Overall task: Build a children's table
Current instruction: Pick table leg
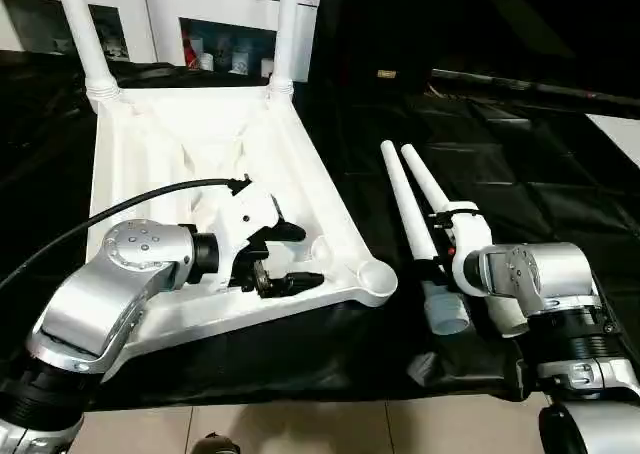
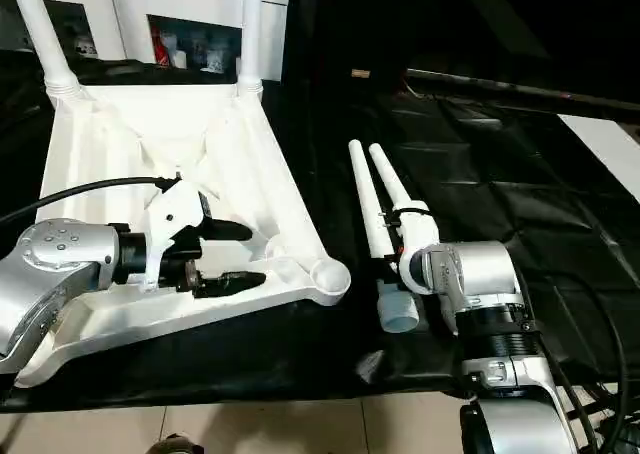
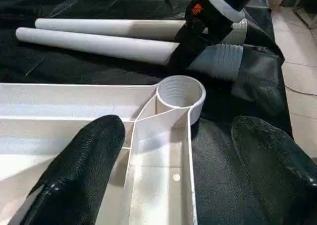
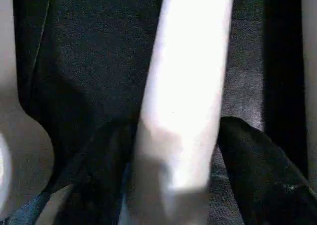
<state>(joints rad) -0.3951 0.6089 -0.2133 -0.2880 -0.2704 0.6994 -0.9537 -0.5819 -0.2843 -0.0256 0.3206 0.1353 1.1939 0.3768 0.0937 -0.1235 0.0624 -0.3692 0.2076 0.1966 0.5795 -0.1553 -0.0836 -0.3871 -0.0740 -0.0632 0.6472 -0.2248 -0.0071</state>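
Left eye view gives me the upturned tabletop (image 1: 150, 154) as my landmark: my left gripper (image 1: 285, 257) hangs spread and empty over its near rib. Just right of it, two loose legs (image 1: 410, 199) lie side by side, long axes running away from me, threaded ends nearest. My right gripper (image 4: 173, 150) straddles one leg, fingers (image 4: 247, 160) unclosed, so I judge an off-centre squeeze could roll it.

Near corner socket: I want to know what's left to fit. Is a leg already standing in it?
No. The near corner socket is an open threaded ring, and two loose legs lie on the black cloth beside it.
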